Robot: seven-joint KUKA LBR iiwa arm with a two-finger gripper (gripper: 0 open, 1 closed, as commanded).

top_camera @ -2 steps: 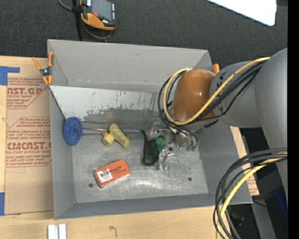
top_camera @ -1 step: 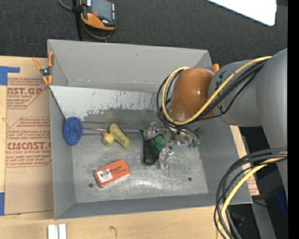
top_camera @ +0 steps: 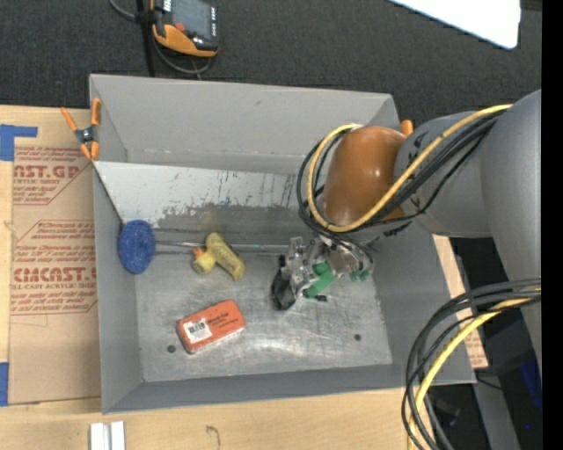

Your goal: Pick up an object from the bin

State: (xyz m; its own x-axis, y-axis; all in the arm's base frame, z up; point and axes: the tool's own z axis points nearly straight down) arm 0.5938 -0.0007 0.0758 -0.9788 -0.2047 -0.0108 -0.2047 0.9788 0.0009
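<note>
Where bin floor (top_camera: 264, 344) shows scratches, orange box (top_camera: 210, 326) lies.

Floor (top_camera: 352, 44): dark, speckled covering, seen beyond the far rim of the bin (top_camera: 237, 86) and across the top of the view. An orange and black handheld device (top_camera: 186, 25) lies on it at the top. A black cable (top_camera: 146, 39) just beside it runs down toward the bin's far rim. A white sheet (top_camera: 466, 18) lies at the top right corner. Tabletop (top_camera: 264, 422): pale wood, showing along the bin's near side. Lighting: even and soft across floor and tabletop.
</note>
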